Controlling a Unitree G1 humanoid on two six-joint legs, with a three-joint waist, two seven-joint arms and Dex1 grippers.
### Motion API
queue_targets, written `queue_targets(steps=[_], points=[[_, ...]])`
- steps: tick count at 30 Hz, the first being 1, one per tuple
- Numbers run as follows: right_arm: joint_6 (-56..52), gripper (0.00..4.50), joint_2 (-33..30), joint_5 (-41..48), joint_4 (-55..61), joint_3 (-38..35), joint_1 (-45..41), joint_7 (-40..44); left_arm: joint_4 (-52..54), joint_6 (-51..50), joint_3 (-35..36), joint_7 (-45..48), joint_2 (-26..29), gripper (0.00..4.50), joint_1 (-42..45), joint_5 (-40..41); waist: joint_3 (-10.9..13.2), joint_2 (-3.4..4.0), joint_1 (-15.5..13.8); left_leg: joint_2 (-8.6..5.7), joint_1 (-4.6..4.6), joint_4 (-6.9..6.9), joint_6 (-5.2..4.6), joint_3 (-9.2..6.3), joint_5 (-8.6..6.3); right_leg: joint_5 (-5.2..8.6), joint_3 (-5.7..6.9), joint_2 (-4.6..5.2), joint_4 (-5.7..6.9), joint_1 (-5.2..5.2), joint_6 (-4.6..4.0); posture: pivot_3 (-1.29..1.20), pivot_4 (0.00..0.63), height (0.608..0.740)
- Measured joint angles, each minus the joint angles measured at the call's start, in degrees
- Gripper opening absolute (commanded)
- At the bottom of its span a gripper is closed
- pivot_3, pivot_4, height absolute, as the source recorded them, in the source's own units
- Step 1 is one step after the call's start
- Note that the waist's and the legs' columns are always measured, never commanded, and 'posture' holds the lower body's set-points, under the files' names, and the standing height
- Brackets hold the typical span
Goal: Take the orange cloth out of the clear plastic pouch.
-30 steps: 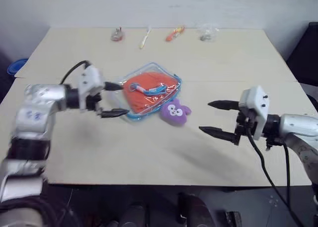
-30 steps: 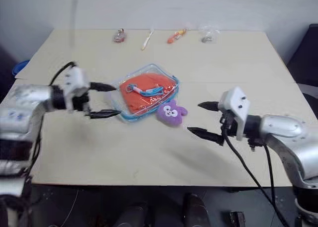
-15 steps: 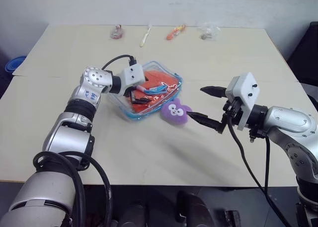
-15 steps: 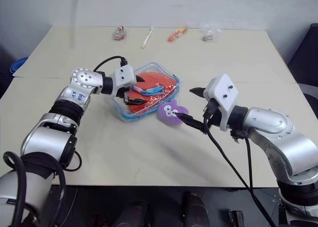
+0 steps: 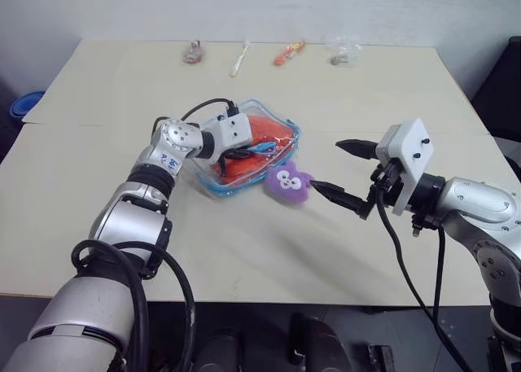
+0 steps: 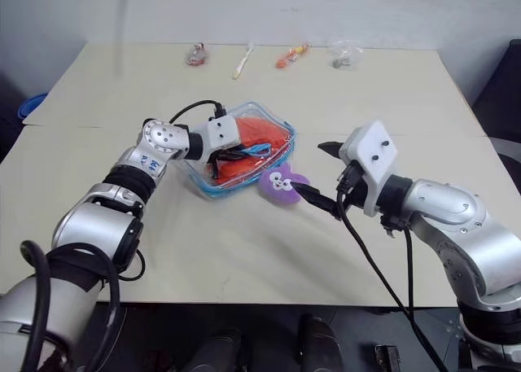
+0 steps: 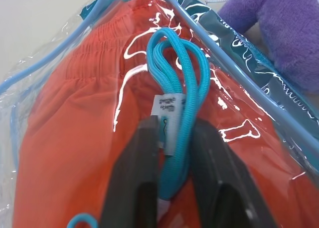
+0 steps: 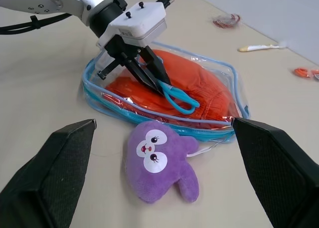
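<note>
Clear plastic pouch (image 7: 259, 73): glossy, wrinkled film, light blue edging. Orange cloth (image 7: 75, 138): matt woven fabric, gathered hem. Blue cord loop (image 7: 174, 58) between the left jaws: smooth braided textile. Purple plush toy (image 8: 159, 160): fuzzy pile. Counter (image 5: 244, 250): matt pale wood-look surface.

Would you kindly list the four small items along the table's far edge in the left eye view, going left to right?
Red-and-clear small item → white stick-like item → orange item → tiny clear bag.
</note>
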State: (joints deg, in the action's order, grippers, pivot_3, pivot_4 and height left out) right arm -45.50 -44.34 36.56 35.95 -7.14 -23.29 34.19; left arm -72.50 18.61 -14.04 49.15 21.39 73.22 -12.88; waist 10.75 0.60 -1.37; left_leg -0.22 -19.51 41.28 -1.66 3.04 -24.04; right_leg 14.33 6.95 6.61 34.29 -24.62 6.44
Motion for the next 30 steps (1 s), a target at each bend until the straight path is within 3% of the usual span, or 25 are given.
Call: queue_targets(steps=[4, 8, 13, 18, 21, 25, 30], points=[[0.0, 4.50, 0.0, 0.1, 0.2, 0.1, 0.7, 0.4, 1.7, -1.3, 3.5, 3.6, 2.4, 0.01, -0.2, 2.5, 0.0, -0.04, 0.1, 0.01, -0.03, 0.00, 0.00, 0.00, 0.00, 0.00, 0.01, -0.01, 0.00, -0.03, 0.00, 0.00, 0.150, 0.740], [0.0, 4.50, -0.2, 1.1, 0.8, 1.6, 1.9, 3.4, 12.9, -6.6, 8.5, 8.7, 10.2, 0.01, -4.5, 7.2, 0.0, -0.03, 1.2, 0.05, 0.03, -0.06, 0.00, 0.00, 0.00, 0.00, 0.02, -0.01, -0.01, -0.04, 0.00, 0.00, 0.150, 0.740], [0.7, 4.50, -0.3, 3.7, 1.2, 3.4, 1.7, 9.1, 36.8, -23.0, 15.9, 10.1, 23.1, 0.01, -22.6, 12.0, 0.0, -0.04, 2.6, 0.17, 0.15, -0.10, 0.01, -0.39, 0.00, 0.00, -0.08, -0.01, 0.01, -0.04, 0.00, 0.00, 0.150, 0.740], [1.9, 4.50, -0.4, 5.0, -0.4, 6.1, -0.2, 15.2, 51.5, -36.5, 26.9, 6.1, 33.6, 0.01, -41.0, 14.0, 0.1, -0.07, 2.7, 0.35, 0.13, -0.03, 0.01, -0.58, -0.01, 0.01, -0.07, 0.07, 0.00, 0.05, -0.01, 0.00, 0.150, 0.740], [3.1, 4.50, -0.3, 5.0, -2.6, 7.6, -2.4, 18.5, 57.7, -42.4, 33.9, 2.5, 36.1, 0.01, -50.3, 14.5, 0.0, -0.08, 1.4, 0.29, 0.13, 0.02, 0.00, -0.66, -0.01, 0.01, -0.08, 0.13, -0.02, 0.12, -0.01, 0.00, 0.150, 0.740], [4.5, 4.50, 0.1, 4.8, -5.6, 9.9, -4.8, 21.9, 63.0, -47.1, 37.2, -1.7, 35.3, 0.01, -57.8, 15.0, 0.0, -0.09, 0.2, 0.22, 0.13, 0.03, 0.00, -0.72, -0.01, 0.00, -0.09, 0.19, 0.01, 0.13, -0.01, 0.00, 0.150, 0.740], [5.6, 4.50, 0.4, 3.7, -7.7, 11.3, -6.0, 23.3, 65.2, -50.4, 38.0, -5.8, 34.4, 1.36, -61.4, 15.3, 0.0, -0.13, 0.2, 0.25, 0.11, 0.00, 0.01, -0.68, -0.02, 0.01, -0.07, 0.15, 0.01, 0.08, -0.01, 0.00, 0.150, 0.740]])
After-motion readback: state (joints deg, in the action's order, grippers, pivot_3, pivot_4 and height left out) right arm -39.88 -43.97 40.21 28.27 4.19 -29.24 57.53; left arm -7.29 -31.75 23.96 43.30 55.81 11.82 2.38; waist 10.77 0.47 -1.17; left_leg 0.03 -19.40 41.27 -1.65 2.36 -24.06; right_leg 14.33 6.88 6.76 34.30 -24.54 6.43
